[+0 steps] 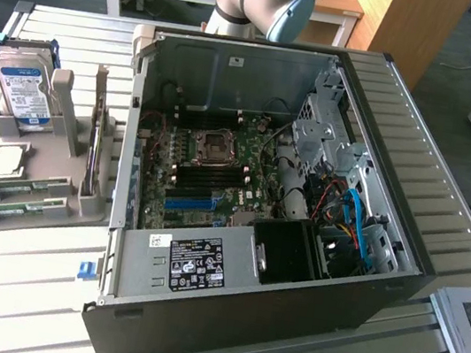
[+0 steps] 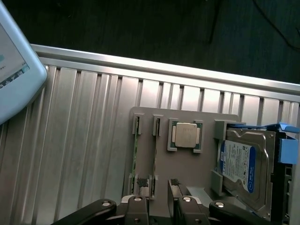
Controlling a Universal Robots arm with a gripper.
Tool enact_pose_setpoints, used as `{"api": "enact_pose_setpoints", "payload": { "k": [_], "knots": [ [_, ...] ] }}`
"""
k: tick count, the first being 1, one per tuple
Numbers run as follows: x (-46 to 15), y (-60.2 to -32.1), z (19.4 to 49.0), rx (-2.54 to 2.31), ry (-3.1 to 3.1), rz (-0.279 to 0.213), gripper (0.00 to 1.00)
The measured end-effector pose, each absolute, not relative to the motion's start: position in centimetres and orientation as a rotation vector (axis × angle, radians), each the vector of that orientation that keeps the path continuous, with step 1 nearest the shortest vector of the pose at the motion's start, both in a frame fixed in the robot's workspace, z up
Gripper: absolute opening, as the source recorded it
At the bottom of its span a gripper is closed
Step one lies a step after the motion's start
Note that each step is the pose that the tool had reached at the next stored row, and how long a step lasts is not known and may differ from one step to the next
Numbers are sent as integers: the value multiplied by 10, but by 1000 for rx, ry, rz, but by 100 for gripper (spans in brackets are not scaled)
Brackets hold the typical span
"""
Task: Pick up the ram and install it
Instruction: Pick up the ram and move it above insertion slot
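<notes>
Exterior view: two ram sticks [image 1: 18,188] sit in a grey holder [image 1: 78,205] on the slatted table [image 1: 21,286], at the exterior view's left of the open computer case [image 1: 222,318], their long axes pointing toward the case.

Wrist view: my gripper [image 2: 160,211] hangs by the holder's edge, fingers spread and empty. The sticks [image 2: 134,154] stand on edge, running lengthwise toward it, beside the processor [image 2: 185,135].
</notes>
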State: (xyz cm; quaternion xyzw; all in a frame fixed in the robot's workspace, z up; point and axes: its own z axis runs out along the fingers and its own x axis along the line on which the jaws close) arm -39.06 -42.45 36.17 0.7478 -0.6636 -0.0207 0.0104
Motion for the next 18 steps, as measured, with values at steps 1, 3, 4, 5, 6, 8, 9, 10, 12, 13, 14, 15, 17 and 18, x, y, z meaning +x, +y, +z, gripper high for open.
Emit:
{"api": "enact_pose_setpoints", "payload": {
  "k": [1,3,4,5,6,8,9,10,12,13,14,15,17,18],
  "knots": [
    [-391,-424,360,2334,-2071,-65,30],
    [-391,-424,356,2334,-2071,-65,30],
    [-391,-424,354,2334,-2071,-65,30],
    [-391,-424,353,2334,-2071,-64,30],
    [-391,-424,351,2334,-2071,-64,30],
    [-391,-424,347,2334,-2071,-64,30],
    [-391,-424,345,2334,-2071,-64,30],
    [-391,-424,344,2334,-2071,-64,30],
    [-391,-424,340,2334,-2071,-64,30],
    [-391,-424,338,2334,-2071,-64,30],
    [-391,-424,336,2334,-2071,-64,30],
    [-391,-424,334,2334,-2071,-64,30],
    [-391,-424,331,2334,-2071,-64,30],
    [-391,-424,329,2334,-2071,-64,30]
  ]
}}
